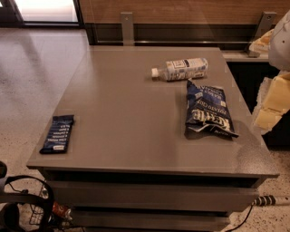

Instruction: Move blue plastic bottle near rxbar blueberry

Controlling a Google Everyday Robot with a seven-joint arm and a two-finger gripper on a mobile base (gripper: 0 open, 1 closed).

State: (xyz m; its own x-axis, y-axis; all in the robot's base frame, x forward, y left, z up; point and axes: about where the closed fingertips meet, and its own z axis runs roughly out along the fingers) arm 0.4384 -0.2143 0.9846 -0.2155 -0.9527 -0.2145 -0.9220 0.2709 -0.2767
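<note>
A big grey table (136, 136) fills the middle of the room. Its top is flat and a bit shiny. Under the top there are grey shelves (149, 195) with dark gaps between them. The floor (41, 68) is pale with tiny dots. At the top left a window (45, 9) is very bright, and its light shines on the floor. Behind the table the wall (181, 9) is brown wood with a dark strip below it. Two grey metal posts (127, 27) stand against that wall. A cord (267, 200) lies on the floor at the bottom right.
</note>
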